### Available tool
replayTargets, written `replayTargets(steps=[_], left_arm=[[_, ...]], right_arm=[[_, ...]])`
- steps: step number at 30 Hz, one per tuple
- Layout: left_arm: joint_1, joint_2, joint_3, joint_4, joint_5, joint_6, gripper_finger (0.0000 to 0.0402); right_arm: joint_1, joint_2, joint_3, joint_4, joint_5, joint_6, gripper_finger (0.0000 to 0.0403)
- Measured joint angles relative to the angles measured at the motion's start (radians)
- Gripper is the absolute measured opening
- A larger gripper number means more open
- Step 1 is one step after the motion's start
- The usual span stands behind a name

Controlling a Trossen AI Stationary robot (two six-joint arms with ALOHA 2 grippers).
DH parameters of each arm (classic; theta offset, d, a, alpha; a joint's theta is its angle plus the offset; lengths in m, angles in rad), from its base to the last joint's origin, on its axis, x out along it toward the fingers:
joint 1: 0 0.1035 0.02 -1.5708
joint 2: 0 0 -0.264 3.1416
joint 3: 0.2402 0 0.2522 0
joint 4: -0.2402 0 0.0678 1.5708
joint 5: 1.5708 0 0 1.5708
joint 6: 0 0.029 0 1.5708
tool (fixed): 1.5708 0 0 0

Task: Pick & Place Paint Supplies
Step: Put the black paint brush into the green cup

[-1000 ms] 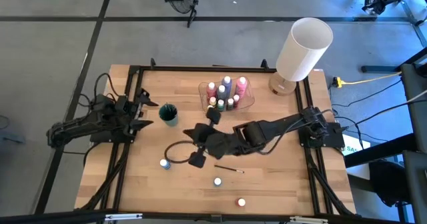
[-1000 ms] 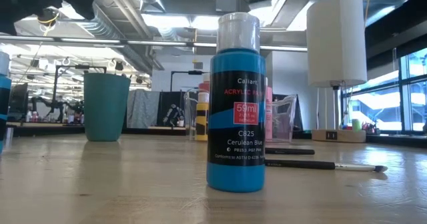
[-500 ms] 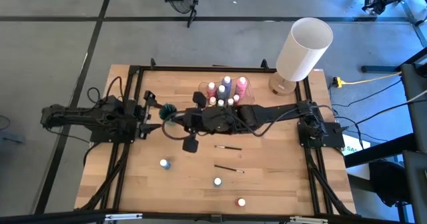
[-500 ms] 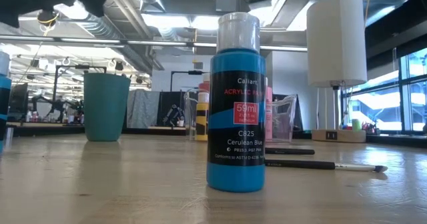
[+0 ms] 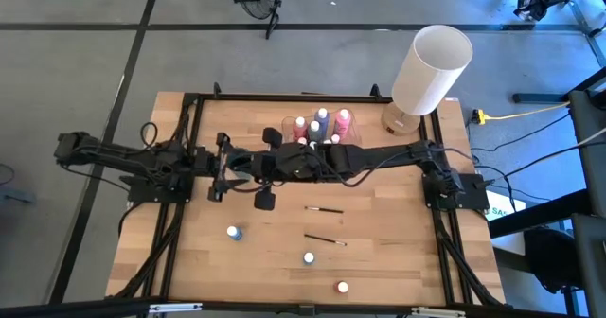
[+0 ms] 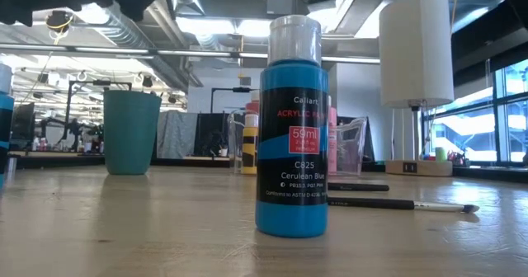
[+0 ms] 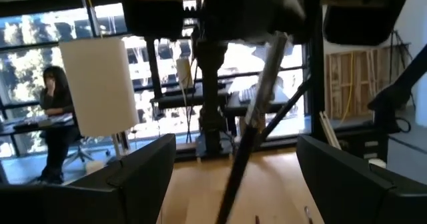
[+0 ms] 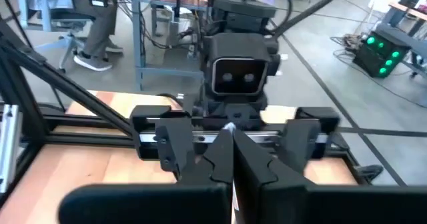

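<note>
My right gripper (image 5: 246,161) reaches far across to the table's left half and is shut on a thin dark paintbrush (image 7: 248,139). My left gripper (image 5: 220,157) faces it, open, with one finger on each side of the brush (image 7: 235,159) and not touching it. The teal cup (image 6: 130,133) stands on the table; in the high view the arms cover it. Two more brushes (image 5: 324,208) (image 5: 324,239) lie flat on the wood. Taller paint bottles (image 5: 320,127) stand in a clear tray. Small bottles (image 5: 233,232) (image 5: 309,257) (image 5: 342,287) stand near the front. My right gripper pinches the paintbrush between its two shut fingers, and a light bit of the brush (image 8: 231,127) shows at the fingertips. In the left wrist view the brush's shaft (image 7: 257,111) slants down below that gripper. Its lower end runs out of the picture.
The big white lamp (image 5: 431,67) stands at the far right corner. A blue bottle (image 6: 291,129) stands close in front of the low camera. Black frame rails (image 5: 180,204) run along both sides of the table. A person sits beyond the table (image 7: 57,117).
My right arm has swung from the middle of the table toward the far left, stretching out over the cup. My left arm has reached toward the table's right, meeting it. One brush that the right arm covered now shows on the wood.
</note>
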Motion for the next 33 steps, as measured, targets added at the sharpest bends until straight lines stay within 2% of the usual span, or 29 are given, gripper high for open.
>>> replayTargets(steps=[9,20,29,33], left_arm=[[-0.045,0.031,0.0,0.069,-0.038,-0.001,0.0308],[-0.078,0.081,0.0,0.061,-0.155,0.0,0.0302],[-0.079,0.082,0.0,0.062,-0.161,0.0,0.0241],[-0.079,0.082,0.0,0.062,-0.208,-0.001,0.0204]], right_arm=[[0.006,0.01,0.001,0.014,-0.002,0.0,0.0],[0.006,0.01,0.001,0.01,-0.002,0.0,0.0],[0.006,0.01,0.001,0.004,-0.002,-0.008,0.0],[0.006,0.01,0.001,0.004,-0.001,-0.008,0.0]])
